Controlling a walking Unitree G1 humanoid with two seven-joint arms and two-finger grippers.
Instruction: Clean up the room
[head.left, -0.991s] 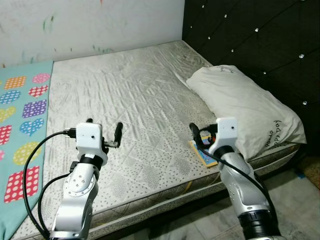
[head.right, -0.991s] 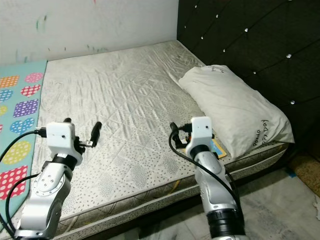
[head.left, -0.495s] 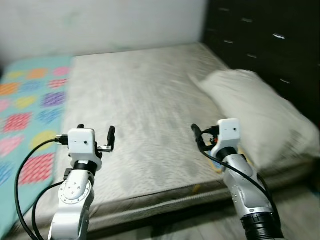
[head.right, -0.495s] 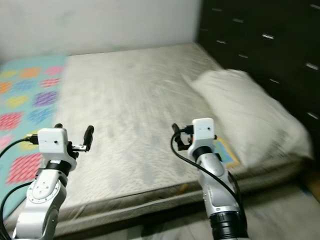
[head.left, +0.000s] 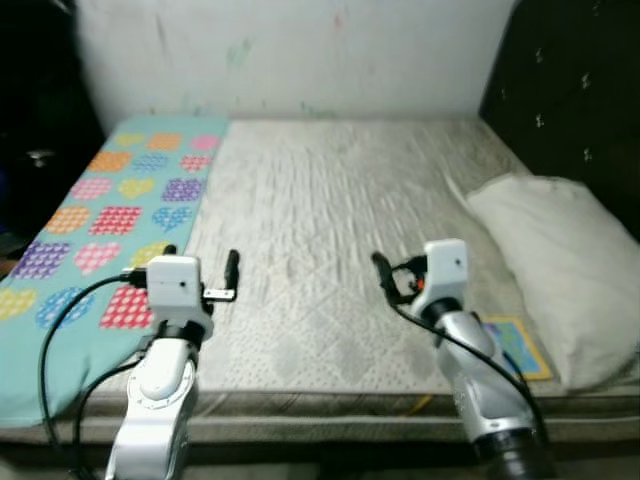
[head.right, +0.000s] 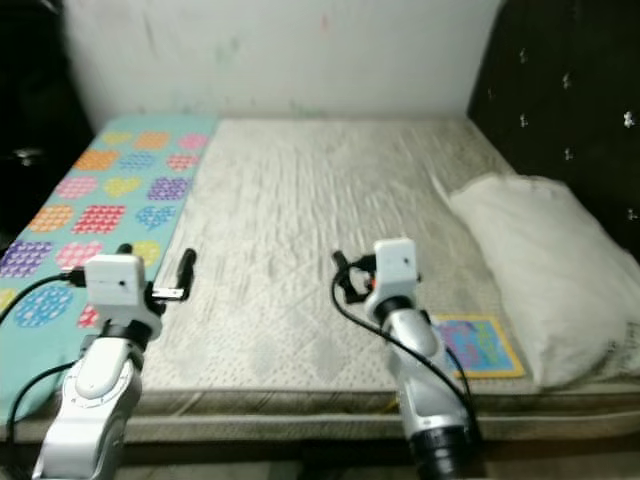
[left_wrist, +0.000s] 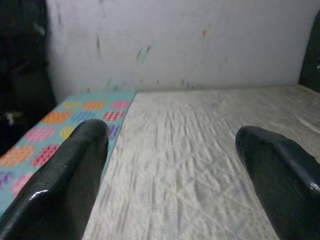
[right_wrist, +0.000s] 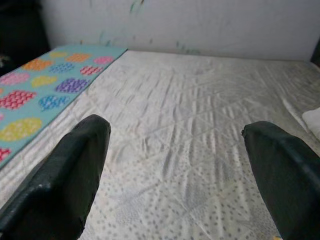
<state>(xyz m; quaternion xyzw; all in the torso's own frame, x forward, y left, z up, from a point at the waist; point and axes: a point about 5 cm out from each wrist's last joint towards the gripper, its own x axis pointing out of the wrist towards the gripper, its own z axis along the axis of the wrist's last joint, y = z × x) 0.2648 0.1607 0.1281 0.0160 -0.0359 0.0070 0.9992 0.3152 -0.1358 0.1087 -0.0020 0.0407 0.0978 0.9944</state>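
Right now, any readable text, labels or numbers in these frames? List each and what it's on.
None readable.
Book at the mattress edge beside the pillow: colourful cover, any print too blurred to read.
Pillow: no legible lettering in these blurred views.
Blanket: hearts pattern only, no words.

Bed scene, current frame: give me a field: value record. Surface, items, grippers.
surface: bare quilted mattress against a white wall
blanket: teal blanket with coloured hearts, covering the mattress's left side
pillow: white pillow at the right, by the dark headboard
loose item: flat colourful book near the front edge, beside the pillow
left gripper: open, held above the mattress near the blanket's edge
right gripper: open, held above the mattress, left of the book
held: nothing
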